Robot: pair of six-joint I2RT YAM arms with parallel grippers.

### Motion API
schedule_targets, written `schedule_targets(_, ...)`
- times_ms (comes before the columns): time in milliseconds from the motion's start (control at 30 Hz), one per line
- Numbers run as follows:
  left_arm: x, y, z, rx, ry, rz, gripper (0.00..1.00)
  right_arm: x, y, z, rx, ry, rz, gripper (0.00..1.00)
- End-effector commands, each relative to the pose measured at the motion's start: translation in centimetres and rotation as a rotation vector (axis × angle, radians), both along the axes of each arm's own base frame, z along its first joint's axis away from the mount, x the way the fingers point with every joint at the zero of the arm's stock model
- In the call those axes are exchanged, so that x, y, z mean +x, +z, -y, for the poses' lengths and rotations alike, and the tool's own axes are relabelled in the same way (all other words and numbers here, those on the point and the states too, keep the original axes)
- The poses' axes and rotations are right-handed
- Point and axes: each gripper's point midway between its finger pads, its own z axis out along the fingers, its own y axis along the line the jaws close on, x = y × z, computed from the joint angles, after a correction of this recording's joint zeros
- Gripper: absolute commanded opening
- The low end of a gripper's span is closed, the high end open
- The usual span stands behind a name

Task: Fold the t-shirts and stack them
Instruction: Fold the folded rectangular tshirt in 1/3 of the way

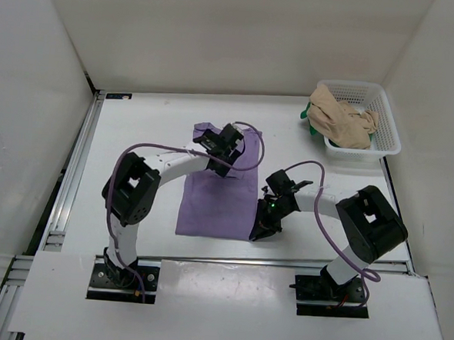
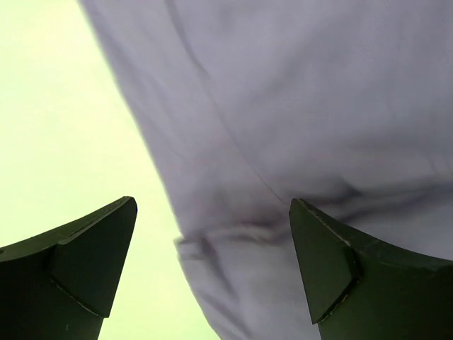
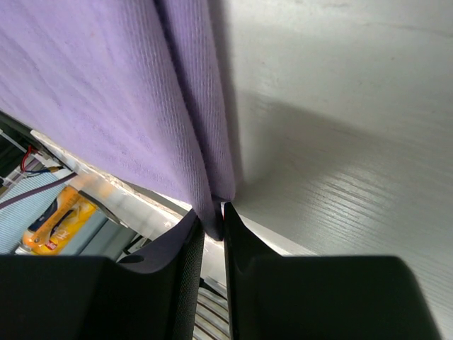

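The lavender t-shirt (image 1: 209, 204) lies flat on the white table, partly folded into a long shape. My right gripper (image 1: 262, 228) is at its near right corner, and in the right wrist view that gripper (image 3: 211, 216) is shut on a pinched fold of the lavender cloth (image 3: 106, 92). My left gripper (image 1: 230, 141) hovers over the shirt's far end. In the left wrist view it (image 2: 212, 205) stands wide open with the lavender cloth (image 2: 297, 106) beneath and nothing gripped. The tan t-shirt (image 1: 339, 119) and a bit of the green one (image 1: 307, 113) sit crumpled in the basket.
A white mesh basket (image 1: 359, 155) stands at the table's back right corner. White walls close in the back and both sides. A metal rail (image 1: 72, 176) runs along the table's left edge, and both arm bases sit at the near edge.
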Motion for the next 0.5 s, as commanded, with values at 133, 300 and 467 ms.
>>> schedule_targets(133,4.6,6.5,-3.0,-0.051,0.127,0.116,1.0,-0.1,-0.9,1.1,-0.06,-0.002,0.018,0.21)
schedule_targets(300,-2.7,10.3,-2.2,-0.409,-0.062,-0.257,1.0,0.4,-0.6,0.9,-0.057,-0.005,0.041,0.35)
schedule_targets(467,-8.2,17.4,-5.9,-0.69,-0.142,-0.108,1.0,0.1,-0.6,1.5,-0.072,-0.009,0.053,0.56)
